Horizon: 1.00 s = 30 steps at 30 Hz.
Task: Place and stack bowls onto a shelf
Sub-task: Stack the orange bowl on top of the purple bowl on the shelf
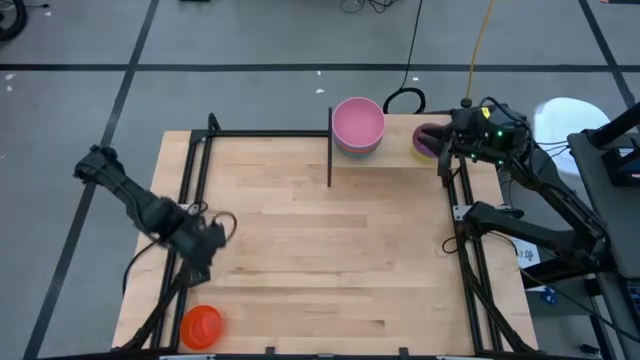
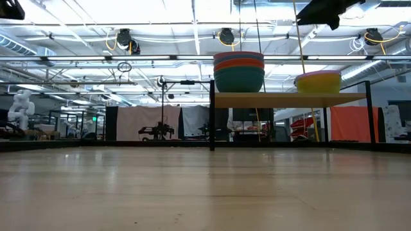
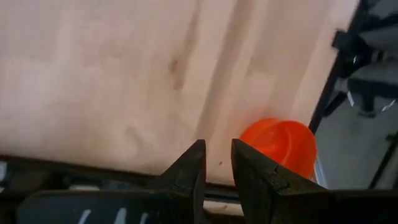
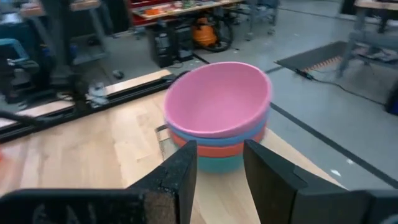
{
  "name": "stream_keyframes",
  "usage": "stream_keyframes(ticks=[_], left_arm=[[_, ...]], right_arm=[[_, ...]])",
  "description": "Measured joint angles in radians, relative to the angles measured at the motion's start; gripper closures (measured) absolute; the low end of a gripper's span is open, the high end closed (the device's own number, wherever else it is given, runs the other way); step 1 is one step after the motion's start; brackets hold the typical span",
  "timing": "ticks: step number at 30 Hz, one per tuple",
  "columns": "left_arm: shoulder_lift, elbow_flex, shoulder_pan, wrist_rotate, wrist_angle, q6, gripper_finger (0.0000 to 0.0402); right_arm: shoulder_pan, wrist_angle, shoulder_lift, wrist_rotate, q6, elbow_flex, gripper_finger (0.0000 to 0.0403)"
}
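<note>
Shelf (image 1: 400, 160) carries a stack of 4 bowls, pink bowl (image 4: 216, 99) on top, ahead of the right gripper (image 4: 219, 163), fingers parted, empty; purple-on-yellow pair (image 1: 428, 141) just beside those fingers; orange bowl (image 3: 280, 144) beyond the left gripper (image 3: 217, 163), fingers narrow, empty.

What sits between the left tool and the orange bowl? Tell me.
Nothing: only bare tabletop between the left tool and the orange bowl, clearest in the high view.

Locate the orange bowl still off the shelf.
In the high view the orange bowl sits at the tabletop's near left corner, just below the left gripper, far from the shelf.
</note>
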Motion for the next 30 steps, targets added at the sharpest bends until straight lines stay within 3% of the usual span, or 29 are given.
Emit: stream_keyframes(ticks=[6,13,20,30], left_arm=[[0.152,0.000,-0.142,-0.008,0.075,-0.007,0.0321],[0.298,0.000,-0.248,-0.005,0.077,-0.026,0.0321],[0.368,0.000,-0.318,0.033,0.176,-0.023,0.0321],[0.441,0.000,-0.371,0.026,0.197,-0.028,0.0321]], right_arm=[[0.000,0.000,-0.018,-0.087,-0.039,0.000,0.0280],[0.000,0.000,-0.039,-0.091,-0.050,0.000,0.0280],[0.000,0.000,-0.051,-0.091,-0.062,0.000,0.0280],[0.000,0.000,-0.053,-0.091,-0.062,0.000,0.0280]])
